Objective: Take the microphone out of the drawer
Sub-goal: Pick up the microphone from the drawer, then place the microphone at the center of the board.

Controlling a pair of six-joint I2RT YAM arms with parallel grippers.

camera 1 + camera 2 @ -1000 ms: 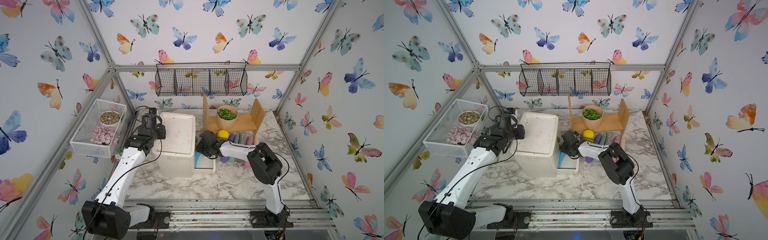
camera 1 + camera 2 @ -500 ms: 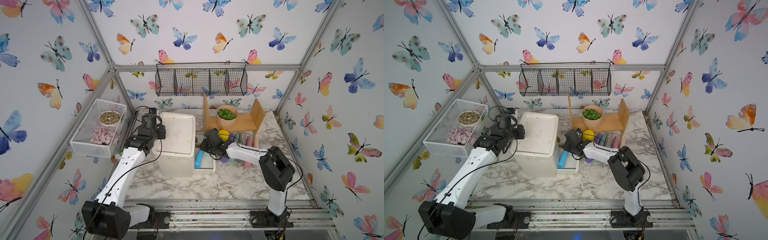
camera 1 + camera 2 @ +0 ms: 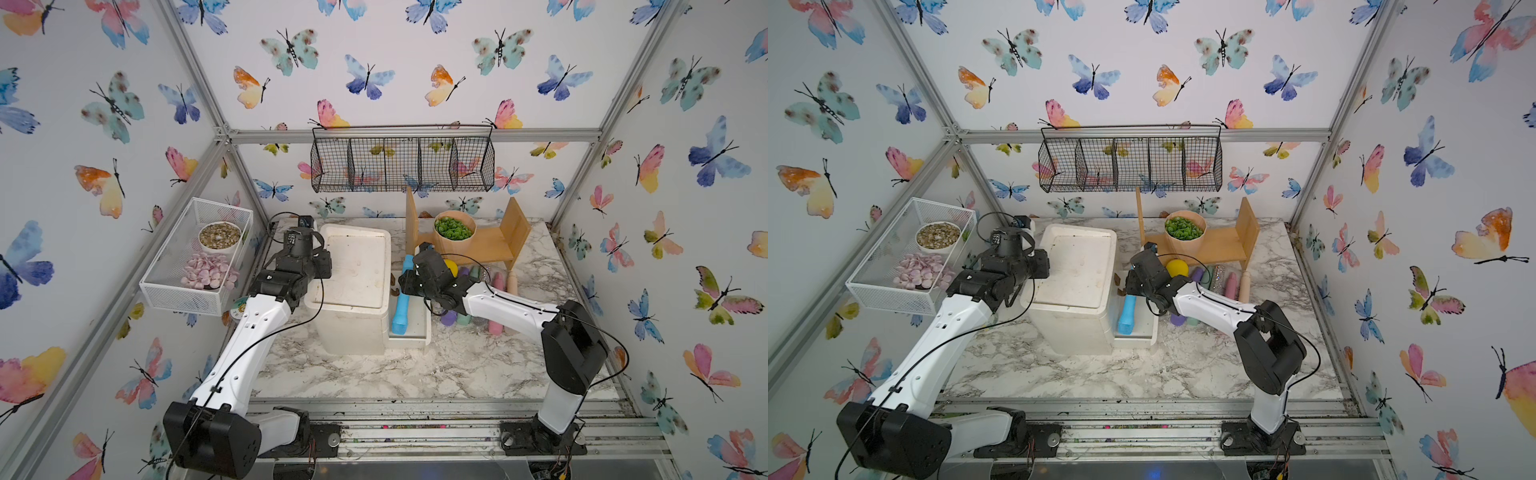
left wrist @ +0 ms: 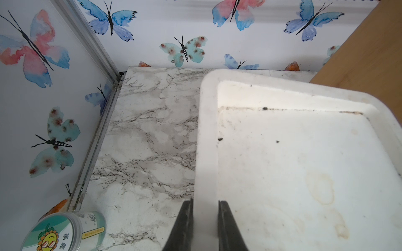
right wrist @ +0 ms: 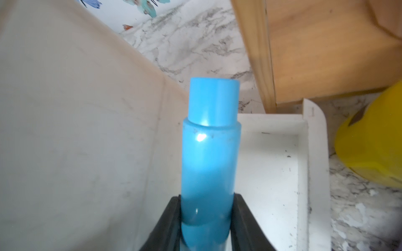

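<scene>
1. Where the white drawer [image 3: 410,343] stands open from the side of the chalky, round-cornered cabinet [image 3: 353,270] on the marble-patterned desk [image 3: 415,374], the microphone [image 3: 401,309] is over it, and the black right fingers [image 5: 241,217] are clenched around its barrel.
2. It is a smooth, glossy sky-blue plastic cylinder [image 5: 210,152] with faint scuffs, and it steps down to a narrower collar at one end.
3. Its long axis runs along the drawer from front to back in both top views. The stepped end points toward the back wall and the plain wooden shelf [image 3: 486,247]. The broader end [image 3: 1126,326] points toward the desk's front edge, inside the drawer's outline.
4. That stepped end shows past the drawer's far wall [image 5: 269,118].
5. Left fingers [image 4: 185,219] pinch the raised rim of the cabinet's stained top [image 4: 282,163].
6. A rounded yellow object [image 5: 369,141] lies just beside the drawer.
</scene>
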